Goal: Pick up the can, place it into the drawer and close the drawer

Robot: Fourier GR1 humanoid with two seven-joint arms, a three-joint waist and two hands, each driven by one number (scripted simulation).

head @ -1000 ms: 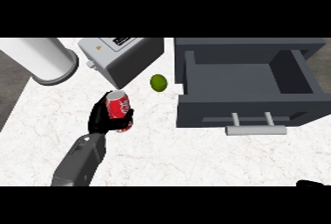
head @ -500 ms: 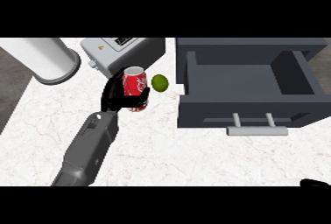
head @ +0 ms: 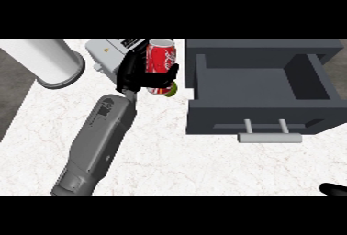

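Head view: a steep look down onto a white marbled surface, with a grey drawer as the main landmark.
Drawer: pulled open at the right side of the surface, its dark inside bare, a pale bar handle on the front facing the lower edge.
Can: red with white lettering, upright, held just left of the drawer's left wall, outside the drawer.
Left robot hand: black, fingers and thumb curled around the can, gripping it from the side away from the drawer; the grey forearm runs down from it to the lower left.
Green fruit: small and round, only an edge showing beneath the can, close to the drawer's left wall.
Toaster: white box left of the drawer, partly hidden behind the left robot hand.
White cylinder: large and rounded, far left of the drawer, at the surface's corner.
Right robot hand: only a black tip shows at the lower right, below the drawer; I cannot tell how its fingers are set.
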